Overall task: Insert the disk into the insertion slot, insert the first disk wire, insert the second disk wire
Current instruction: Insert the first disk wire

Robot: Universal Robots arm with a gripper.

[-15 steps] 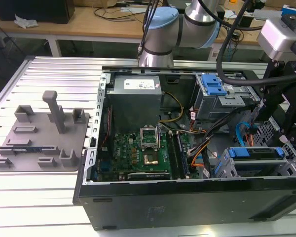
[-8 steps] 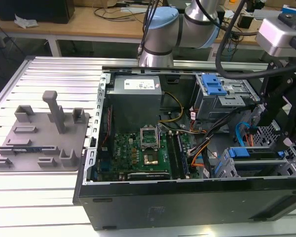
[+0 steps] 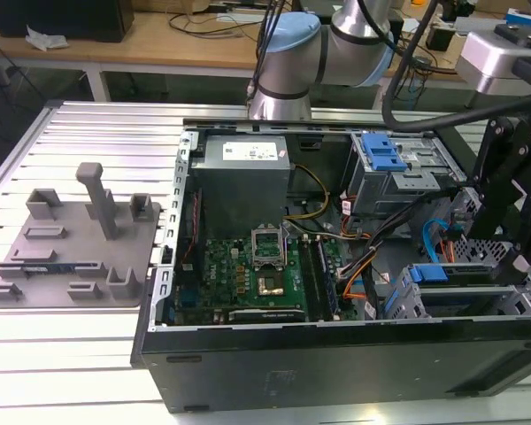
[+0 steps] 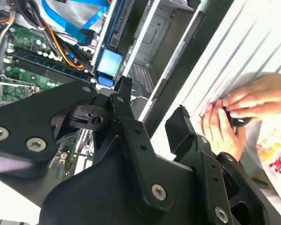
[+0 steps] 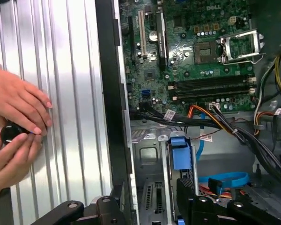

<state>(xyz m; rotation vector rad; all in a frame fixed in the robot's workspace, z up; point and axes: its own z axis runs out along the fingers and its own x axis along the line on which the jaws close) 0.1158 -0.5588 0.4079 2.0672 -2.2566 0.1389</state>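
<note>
as the gripper (image 4: 152, 99) hangs wide open and empty over the slot (image 5: 150, 151), can't tell if the disk is in. blue wire (image 5: 227, 179) looks loose.

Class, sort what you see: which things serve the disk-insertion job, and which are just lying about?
Job: insertion slot, its blue tab, open gripper.
Lying about: grey fixture tray, motherboard, power supply, taller cage with blue latch.
</note>
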